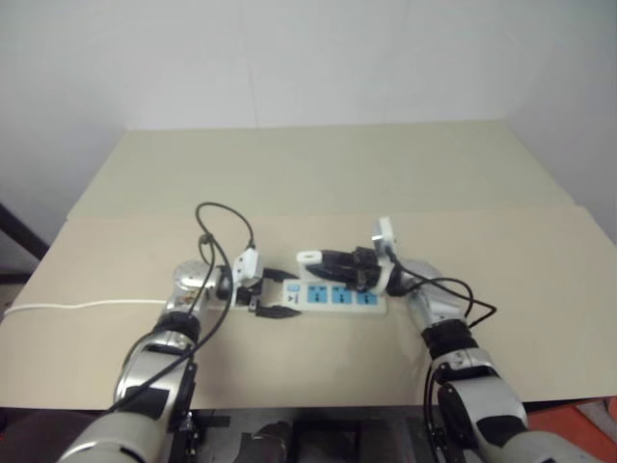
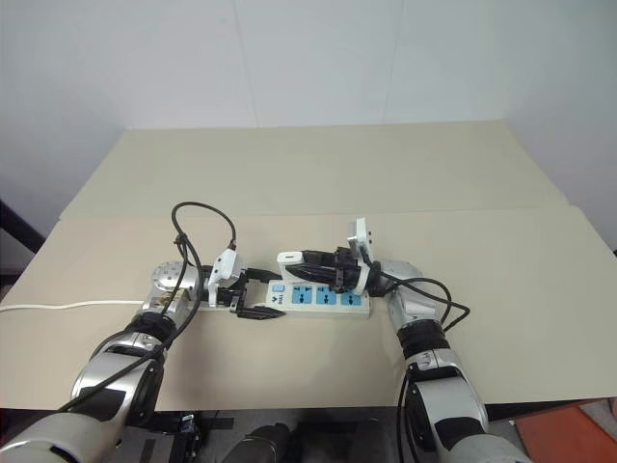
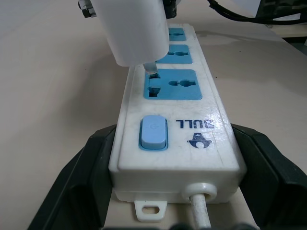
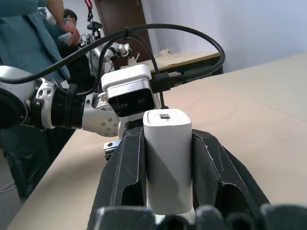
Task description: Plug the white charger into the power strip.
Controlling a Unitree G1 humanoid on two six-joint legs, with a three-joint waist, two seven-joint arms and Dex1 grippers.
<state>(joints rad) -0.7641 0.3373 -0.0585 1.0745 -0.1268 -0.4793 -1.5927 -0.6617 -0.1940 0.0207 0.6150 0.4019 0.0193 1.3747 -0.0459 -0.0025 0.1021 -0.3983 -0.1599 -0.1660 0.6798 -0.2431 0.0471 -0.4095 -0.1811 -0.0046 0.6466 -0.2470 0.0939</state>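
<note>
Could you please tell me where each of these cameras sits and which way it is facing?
Head eyes: high on the head, looking forward and down at the table; both arms show, with the strip between them.
Left wrist: low at the strip's switch end, looking along the strip; its fingers flank it.
Right wrist: behind the charger clamped in its fingers, facing the left arm and a person.
Shared: both wrist views show the charger.

A robotics lab: bare plywood bench (image 1: 318, 183), blank white walls, another robot (image 4: 108, 50) (person (image 4: 29, 28) beside it).
</note>
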